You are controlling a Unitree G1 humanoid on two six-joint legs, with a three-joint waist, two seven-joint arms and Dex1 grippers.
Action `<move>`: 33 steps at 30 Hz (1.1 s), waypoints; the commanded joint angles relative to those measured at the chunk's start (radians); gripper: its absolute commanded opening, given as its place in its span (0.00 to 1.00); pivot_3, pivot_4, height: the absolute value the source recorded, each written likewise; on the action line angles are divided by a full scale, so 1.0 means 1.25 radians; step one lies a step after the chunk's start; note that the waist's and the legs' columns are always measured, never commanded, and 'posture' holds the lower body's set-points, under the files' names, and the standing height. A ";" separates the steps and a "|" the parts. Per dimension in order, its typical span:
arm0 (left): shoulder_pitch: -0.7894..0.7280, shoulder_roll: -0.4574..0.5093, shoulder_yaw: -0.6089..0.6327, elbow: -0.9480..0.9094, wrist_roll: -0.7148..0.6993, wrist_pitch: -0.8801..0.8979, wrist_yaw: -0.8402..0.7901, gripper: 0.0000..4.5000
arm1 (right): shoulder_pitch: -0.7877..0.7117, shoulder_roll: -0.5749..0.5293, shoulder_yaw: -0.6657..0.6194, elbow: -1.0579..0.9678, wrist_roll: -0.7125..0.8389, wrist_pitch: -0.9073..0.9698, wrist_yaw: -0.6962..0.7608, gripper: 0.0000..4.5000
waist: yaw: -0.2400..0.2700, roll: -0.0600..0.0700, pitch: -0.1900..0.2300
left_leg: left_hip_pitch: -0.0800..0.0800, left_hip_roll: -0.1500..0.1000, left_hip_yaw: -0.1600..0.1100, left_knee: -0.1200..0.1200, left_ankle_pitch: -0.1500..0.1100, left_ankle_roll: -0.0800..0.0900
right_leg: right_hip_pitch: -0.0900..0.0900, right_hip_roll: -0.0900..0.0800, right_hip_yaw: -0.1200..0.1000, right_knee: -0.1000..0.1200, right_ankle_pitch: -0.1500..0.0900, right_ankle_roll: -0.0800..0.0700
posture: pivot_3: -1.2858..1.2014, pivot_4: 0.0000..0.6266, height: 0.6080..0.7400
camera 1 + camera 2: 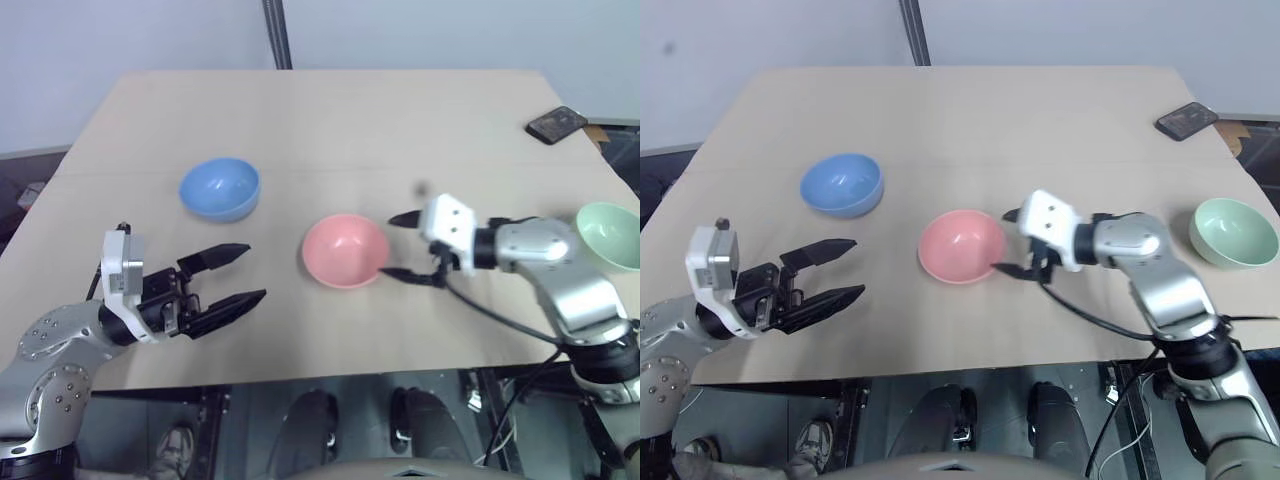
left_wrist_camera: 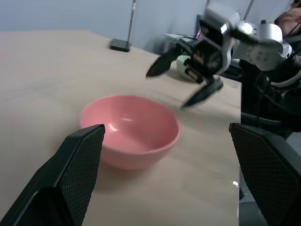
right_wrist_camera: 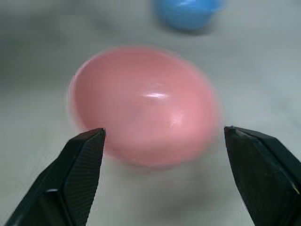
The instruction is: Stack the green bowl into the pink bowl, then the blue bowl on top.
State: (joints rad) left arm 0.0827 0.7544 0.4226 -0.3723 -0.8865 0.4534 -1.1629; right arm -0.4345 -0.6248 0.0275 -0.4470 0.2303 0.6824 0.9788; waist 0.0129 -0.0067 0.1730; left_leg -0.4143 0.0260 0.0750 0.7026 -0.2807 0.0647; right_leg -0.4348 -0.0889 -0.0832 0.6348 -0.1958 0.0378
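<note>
Partly cropped green bowl (image 1: 612, 234); both end effectors, left (image 1: 240, 274), right (image 1: 400, 246), spread, empty.

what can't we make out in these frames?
- Green bowl: cut off by the left eye view's right edge.
- Dark flat item at the table's far right corner: too small to identify.
- Pink bowl: blurred in the right wrist view.
- Blue bowl: cropped by that view's top edge.
</note>
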 commanded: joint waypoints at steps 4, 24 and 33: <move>-0.073 0.002 -0.050 0.035 0.008 -0.011 -0.037 1.00 | 0.129 -0.065 -0.249 0.093 -0.082 -0.037 -0.214 0.96 | 0.002 0.000 0.000 | 0.000 -0.001 0.000 0.000 0.000 0.000 | 0.001 0.000 0.000 0.000 0.000 0.000 | 0.52 0.24 1.00; -0.160 0.002 -0.078 0.073 -0.036 0.004 -0.153 1.00 | 0.121 -0.053 -0.256 0.367 -0.143 -0.091 -0.413 0.13 | -0.018 0.000 0.000 | 0.001 0.000 0.003 0.000 0.000 0.000 | -0.001 0.002 0.004 0.002 0.000 0.004 | 0.52 0.24 1.00; -0.121 -0.023 -0.041 0.071 -0.052 0.005 -0.101 1.00 | 0.057 -0.008 -0.159 0.078 0.077 -0.100 -0.213 0.01 | -0.026 0.001 0.000 | 0.001 0.002 0.005 0.000 0.000 0.000 | -0.003 0.003 0.007 0.003 0.001 0.003 | 0.52 0.24 1.00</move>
State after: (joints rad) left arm -0.0745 0.7307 0.3313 -0.2655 -0.9298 0.4684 -1.3070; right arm -0.3132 -0.6473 -0.2149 -0.1706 0.2052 0.5566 0.6265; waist -0.0201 -0.0056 0.1735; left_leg -0.4127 0.0291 0.0815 0.7023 -0.2805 0.0650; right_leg -0.4383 -0.0847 -0.0744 0.6384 -0.1945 0.0422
